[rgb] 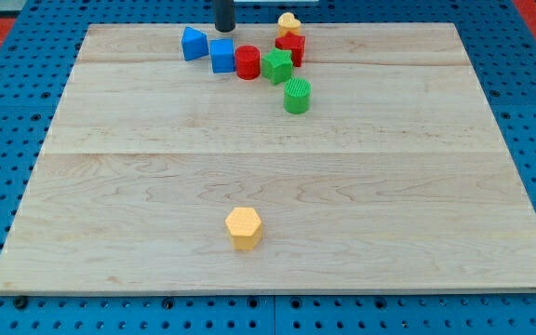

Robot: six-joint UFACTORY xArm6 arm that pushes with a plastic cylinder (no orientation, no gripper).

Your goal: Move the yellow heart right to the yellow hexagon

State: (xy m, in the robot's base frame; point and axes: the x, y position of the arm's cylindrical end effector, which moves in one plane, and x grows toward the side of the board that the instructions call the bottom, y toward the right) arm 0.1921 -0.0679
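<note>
Nearest the view's bottom sits the yellow hexagon (244,227), alone on the wooden counter (417,186), well apart from every other block.

Taking that hexagon as the landmark: the yellow heart (289,21) lies far toward the view's top and slightly to the view's right of it, close to the counter's far edge. My tip (224,27) stands to the view's left of the heart, apart from it, not touching any block. It is a plain rod end, no claw, so it has hold of nothing.

Only the heart's rounded yellow top shows; its lower part is hidden by the red block (291,48) touching it in front.

Between heart and hexagon stands a cluster: two blue blocks (194,43) (222,55) at the view's left, a red cylinder (247,61), a green star (277,66), and a green cylinder (297,96) closest to the hexagon.
</note>
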